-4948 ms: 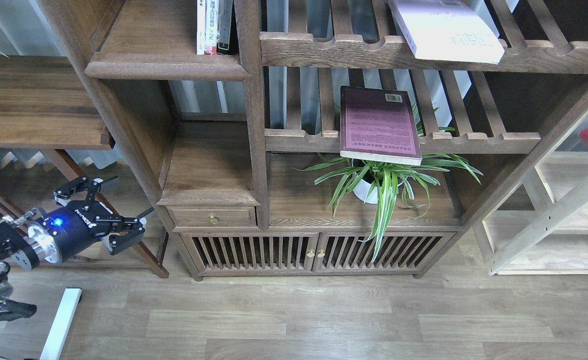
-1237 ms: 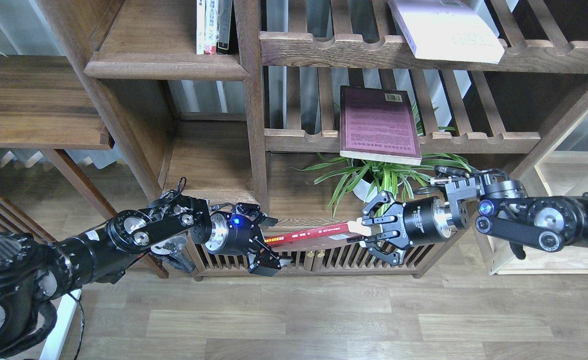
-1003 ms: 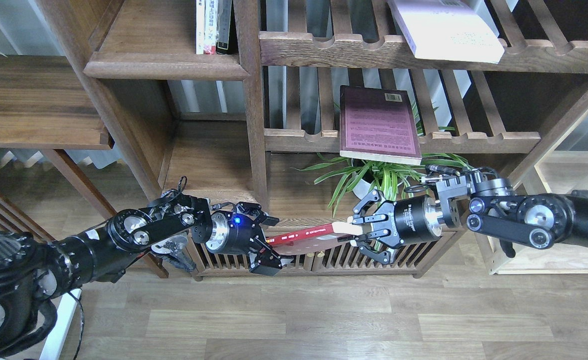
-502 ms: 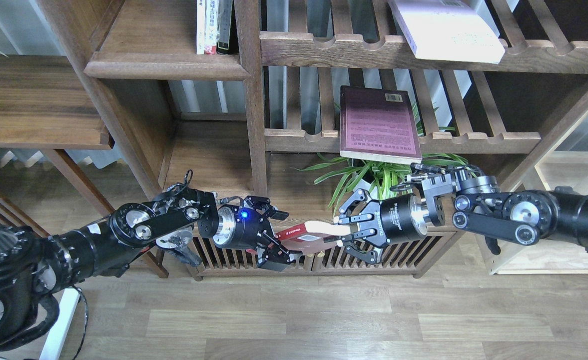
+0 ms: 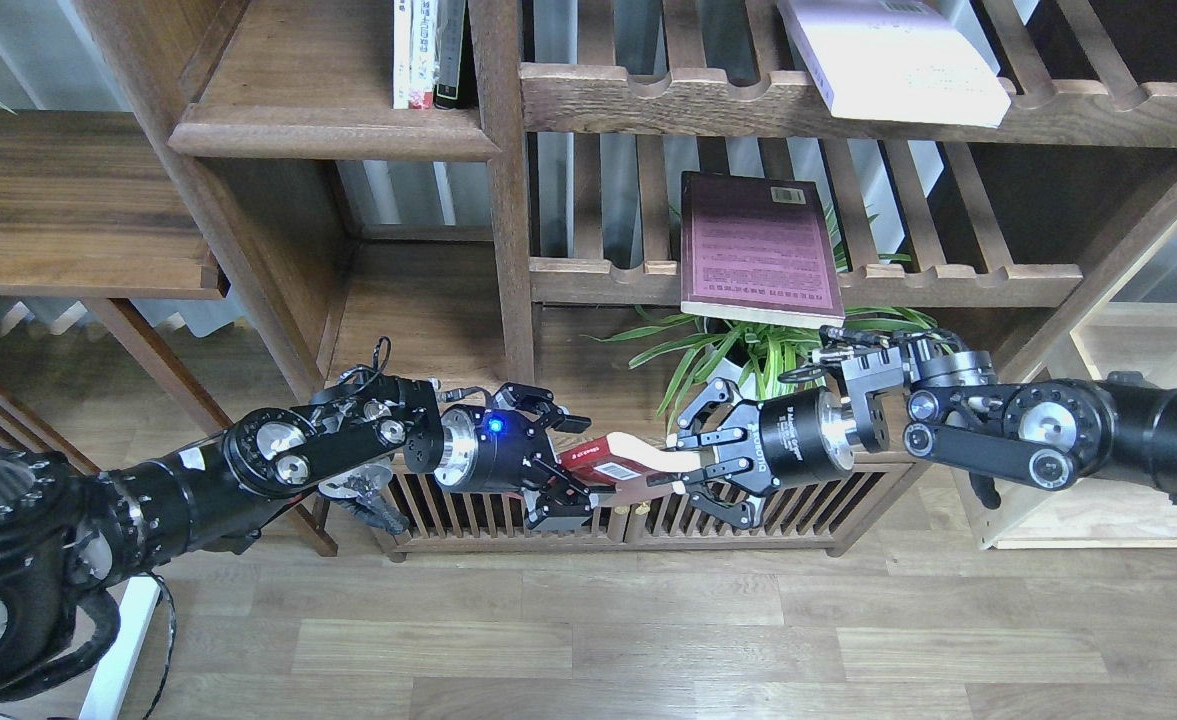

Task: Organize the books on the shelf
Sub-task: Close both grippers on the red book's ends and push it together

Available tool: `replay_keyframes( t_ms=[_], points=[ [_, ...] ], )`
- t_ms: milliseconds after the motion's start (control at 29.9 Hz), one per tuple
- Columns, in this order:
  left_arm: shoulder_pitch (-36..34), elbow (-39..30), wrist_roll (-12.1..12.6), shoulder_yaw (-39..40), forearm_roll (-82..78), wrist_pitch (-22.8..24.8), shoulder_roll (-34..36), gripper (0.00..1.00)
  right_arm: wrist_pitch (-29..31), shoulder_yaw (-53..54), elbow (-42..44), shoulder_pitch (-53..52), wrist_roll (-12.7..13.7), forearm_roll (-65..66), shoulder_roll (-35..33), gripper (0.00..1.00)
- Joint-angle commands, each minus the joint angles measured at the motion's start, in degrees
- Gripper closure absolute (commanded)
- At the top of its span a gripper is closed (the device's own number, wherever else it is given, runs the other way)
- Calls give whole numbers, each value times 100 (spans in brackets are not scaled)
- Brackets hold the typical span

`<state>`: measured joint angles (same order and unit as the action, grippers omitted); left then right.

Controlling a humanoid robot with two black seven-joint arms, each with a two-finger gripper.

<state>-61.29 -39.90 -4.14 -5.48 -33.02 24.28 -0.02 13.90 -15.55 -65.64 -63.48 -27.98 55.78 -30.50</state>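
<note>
1. The red book (image 5: pixel 616 458) hangs in the air between the two grippers, in front of the low cabinet doors (image 5: pixel 508 505) and clear of any board. Its long axis runs roughly level, from one set of fingers across to the other.

2. The left gripper (image 5: pixel 560 470) has its fingers spread around the book's left end: one finger lies above the cover, the other below it. I cannot tell whether they are pressing on the book yet.

3. The right gripper (image 5: pixel 683 462) sits at the opposite end. Its inner fingers appear pinched on the pale page edge, with the outer linkages splayed above and below.

4. Both grippers are touching or just beside the book, so neither is clearly nearer. What matters is which end each one has: the left fingers reach in from the left end and the right fingers from the right end, facing each other along the book's length.

5. The shelf (image 5: pixel 333 130) with the standing books (image 5: pixel 430 55) lies up and to the left of the left fingers, well apart from the right ones. By my reading, this is a handover, and the left arm is better placed to carry the book up there.

6. The maroon book (image 5: pixel 758 250) and the pale book (image 5: pixel 893 60) lie flat on slatted racks above the right fingers, untouched.
</note>
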Motion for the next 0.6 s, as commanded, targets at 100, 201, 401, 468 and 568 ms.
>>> replay_keyframes(
  t_ms=[100, 201, 401, 468, 568],
  points=[
    [12, 18, 142, -23, 7, -29, 2, 14, -1, -1, -2, -33, -2, 3, -9, 97],
    [12, 18, 36, -58, -81, -46, 2, 22, -1, -1, -2, -42, -2, 3, 0, 97],
    [20, 18, -52, -58, -117, -29, 2, 15, 34, -1, -2, -59, -2, 3, 0, 97],
    [20, 9, -8, -58, -64, -64, 2, 14, 34, -1, -2, -68, -2, 3, 0, 97],
    [47, 18, -34, -23, -38, -213, 2, 9, 78, -1, -2, -86, -2, 3, 0, 97]
  ],
)
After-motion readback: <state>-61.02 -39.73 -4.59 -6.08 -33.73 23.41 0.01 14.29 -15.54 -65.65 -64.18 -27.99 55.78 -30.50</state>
